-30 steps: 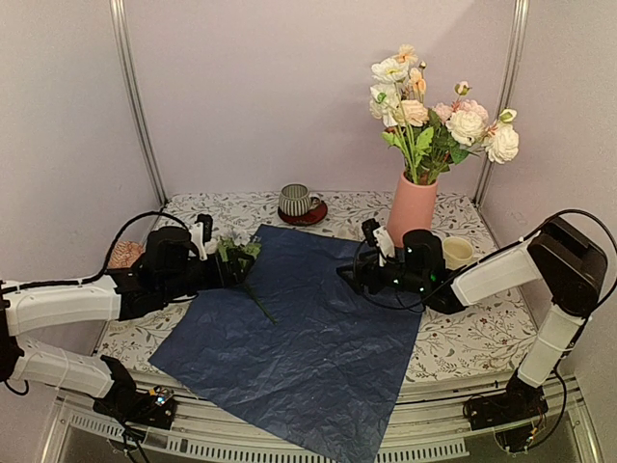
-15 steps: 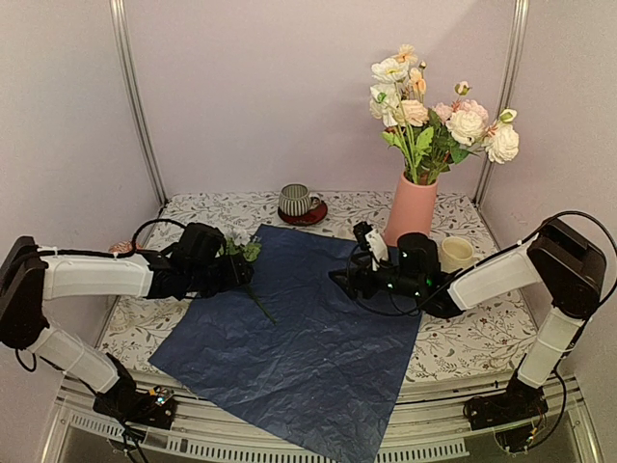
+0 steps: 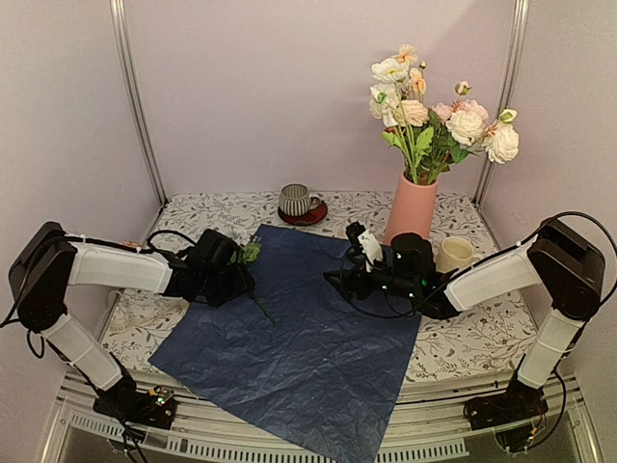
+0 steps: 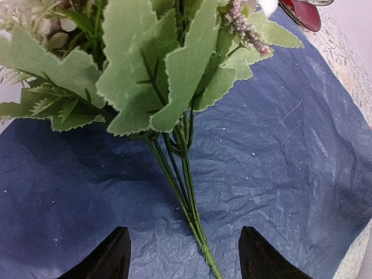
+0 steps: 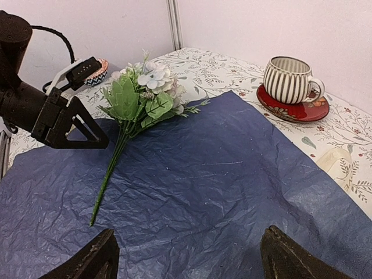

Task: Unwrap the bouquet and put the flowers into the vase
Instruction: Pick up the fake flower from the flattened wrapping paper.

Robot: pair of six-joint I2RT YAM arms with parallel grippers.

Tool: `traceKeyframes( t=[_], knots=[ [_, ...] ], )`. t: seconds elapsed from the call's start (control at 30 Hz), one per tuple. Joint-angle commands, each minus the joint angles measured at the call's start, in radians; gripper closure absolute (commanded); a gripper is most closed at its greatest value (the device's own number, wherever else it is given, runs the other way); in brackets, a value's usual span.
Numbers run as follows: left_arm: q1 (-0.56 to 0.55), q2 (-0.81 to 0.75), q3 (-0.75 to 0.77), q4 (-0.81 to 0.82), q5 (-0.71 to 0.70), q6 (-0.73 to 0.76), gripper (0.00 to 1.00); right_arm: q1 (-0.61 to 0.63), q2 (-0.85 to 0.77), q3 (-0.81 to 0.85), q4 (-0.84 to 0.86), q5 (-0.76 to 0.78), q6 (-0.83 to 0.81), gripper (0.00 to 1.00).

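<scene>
Left gripper (image 4: pixel 185 258): jaws spread, low over the blue wrapping paper (image 3: pixel 308 328), with one finger on either side of the stems of the loose flower bunch (image 5: pixel 136 99). The left wrist view shows a gap on both sides, so there is no contact and nothing is pinched.

Loose flower bunch: lies flat on the far-left part of the paper. Its heads (white and pale lilac blooms, serrated green leaves) sit at the paper's left edge. The thin green stems trail back across the sheet toward the near side.

Right gripper (image 5: pixel 189 258): jaws wide and empty. It hangs above the middle of the sheet, facing the bunch and well apart from it.

Vase (image 3: pixel 412 207): salmon pink, upright at the back right of the worktop (image 3: pixel 463 338), just beyond the paper's far right corner and behind the right wrist. It holds flowers (image 3: pixel 439 111) in cream, white, peach and pink, standing well above the rim.

Paper: unfolded, crinkled and spread flat. Its near corner hangs over the worktop's front edge.

Other items:
- Striped cup (image 5: pixel 289 78) on a red saucer (image 5: pixel 296 110), back centre, just past the paper's far corner.
- Cream mug (image 3: pixel 456 253), right of the vase and close to the right forearm.
</scene>
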Motion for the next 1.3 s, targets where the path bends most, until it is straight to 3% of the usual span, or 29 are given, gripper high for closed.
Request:
traceKeyframes(
  t=[0.0, 0.57, 1.27],
  knots=[
    [0.01, 0.029, 0.037, -0.005, 0.002, -0.022, 0.35, 0.011, 0.019, 0.025, -0.016, 0.029, -0.019, 0.14],
    [0.011, 0.134, 0.089, 0.009, -0.003, -0.031, 0.43, 0.019, 0.024, 0.034, -0.028, 0.043, -0.029, 0.14],
    [-0.005, 0.242, 0.196, -0.07, -0.046, -0.063, 0.77, 0.026, 0.028, 0.04, -0.039, 0.062, -0.038, 0.14]
  ],
)
